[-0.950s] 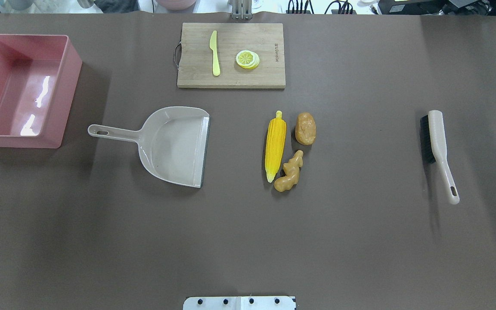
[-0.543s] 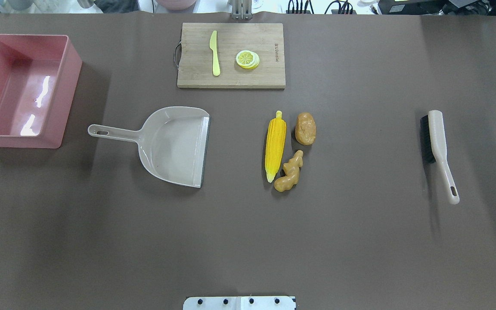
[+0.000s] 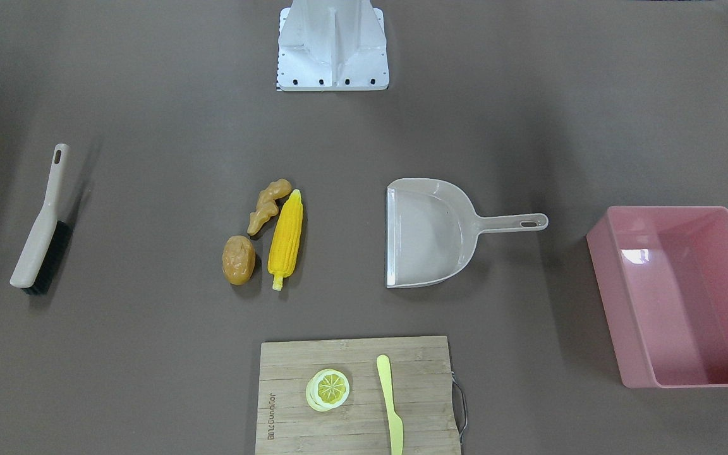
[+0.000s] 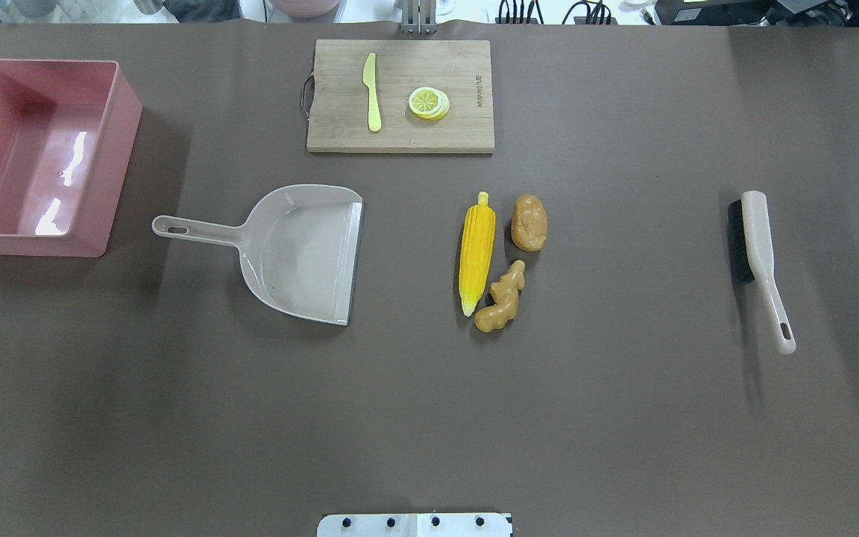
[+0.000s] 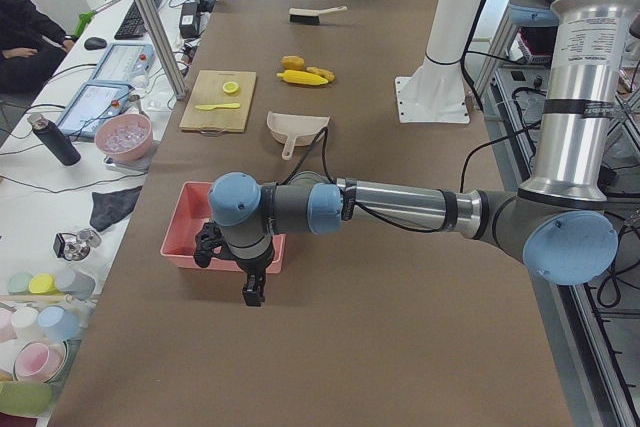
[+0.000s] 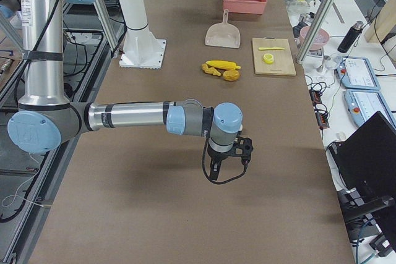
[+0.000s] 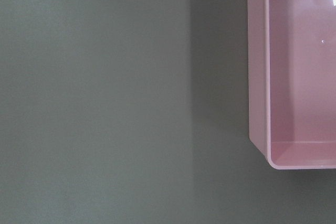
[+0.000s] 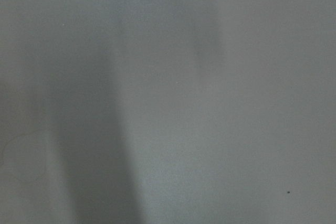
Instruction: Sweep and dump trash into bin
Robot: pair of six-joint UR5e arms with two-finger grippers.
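Observation:
The trash lies mid-table in a cluster: a yellow corn cob, a brown potato and a tan ginger root. The pink bin stands at the table's left end with nothing inside. My left gripper shows only in the exterior left view, hanging over the table beside the bin; I cannot tell whether it is open or shut. My right gripper shows only in the exterior right view, above bare table far from the trash, its state equally unclear.
A beige dustpan lies left of the trash, mouth facing it. A brush lies at the right. At the far edge a wooden cutting board carries a pale yellow knife and a lemon slice.

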